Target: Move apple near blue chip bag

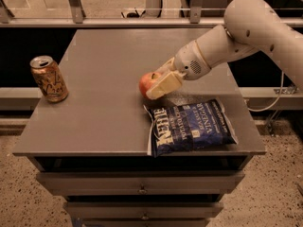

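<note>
The red apple (147, 83) with a yellowish patch is between my gripper's fingers, on the grey table top (104, 70), near its middle. The gripper is opening to let go of the apple, with one cream finger (164, 85) across its front side. The blue chip bag (191, 126) lies flat at the front right of the table. The apple is just behind the bag's upper left corner, a short way from it. My white arm (236, 32) reaches in from the upper right.
A gold-orange drink can (49, 78) stands upright near the table's left edge. The table's front edge has drawers (142, 183) below it. A metal rail (142, 20) runs behind the table. Speckled floor lies around.
</note>
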